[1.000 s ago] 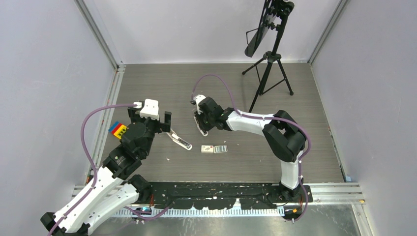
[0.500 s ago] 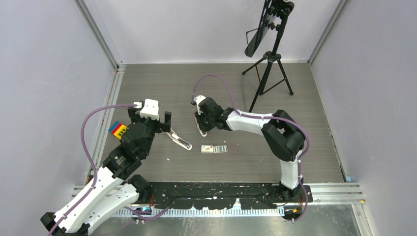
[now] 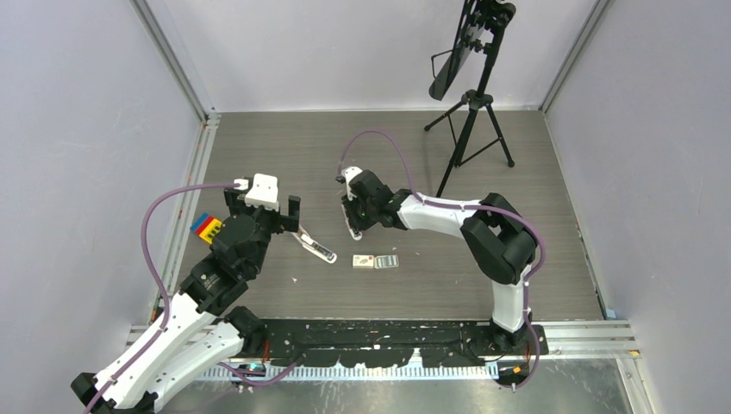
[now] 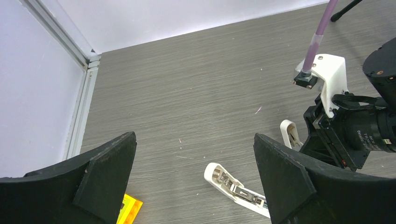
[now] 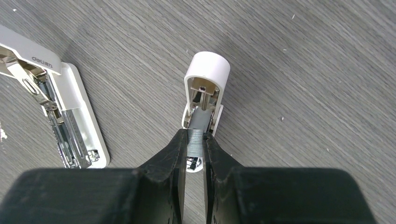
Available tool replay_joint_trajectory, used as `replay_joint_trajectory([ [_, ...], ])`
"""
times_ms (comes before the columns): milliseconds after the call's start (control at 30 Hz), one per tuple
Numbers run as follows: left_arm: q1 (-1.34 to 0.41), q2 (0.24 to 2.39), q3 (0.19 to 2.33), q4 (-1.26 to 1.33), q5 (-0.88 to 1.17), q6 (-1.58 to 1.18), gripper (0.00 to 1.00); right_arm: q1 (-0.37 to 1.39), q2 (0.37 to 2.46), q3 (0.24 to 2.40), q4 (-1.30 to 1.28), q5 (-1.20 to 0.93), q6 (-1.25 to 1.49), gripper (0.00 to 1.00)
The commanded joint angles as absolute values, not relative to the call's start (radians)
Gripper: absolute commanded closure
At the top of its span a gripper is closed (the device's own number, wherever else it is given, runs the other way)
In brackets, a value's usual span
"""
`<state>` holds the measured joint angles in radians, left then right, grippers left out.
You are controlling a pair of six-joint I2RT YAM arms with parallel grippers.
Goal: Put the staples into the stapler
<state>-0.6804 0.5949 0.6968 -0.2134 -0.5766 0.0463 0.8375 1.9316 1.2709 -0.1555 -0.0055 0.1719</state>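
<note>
From above, the stapler (image 3: 315, 249) lies opened out on the tabletop (image 3: 517, 172), left of the middle and somewhat nearer the near edge. The staple box (image 3: 374, 260) sits just to its right. The right hand (image 3: 353, 222) hangs low over a shorter stapler (image 3: 355, 231) near the middle.

In the left wrist view, the left hand (image 4: 194, 140) is spread wide and holds nothing.

In the right wrist view, the right hand pinches a grey strip of staples (image 5: 196, 140) over the shorter stapler's channel. The stapler lies apart from it.

Stapler (image 5: 77, 107) runs off the right wrist view's left edge — far end unseen. Staples (image 5: 195, 145) mostly hidden between right gripper (image 5: 195, 136) fingers; staple box (image 3: 375, 260) print too small to read from above.
</note>
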Motion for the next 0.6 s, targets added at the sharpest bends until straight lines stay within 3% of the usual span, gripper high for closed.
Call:
replay_joint_trajectory([
  [0,-0.681,0.582,0.698,-0.153,-0.571,0.051,0.01,0.843,1.846,1.244,-0.086,-0.005,0.23,0.83],
  [567,-0.682,0.576,0.698,-0.155,-0.568,0.05,0.01,0.845,1.863,1.201,-0.006,0.014,0.286,0.83],
])
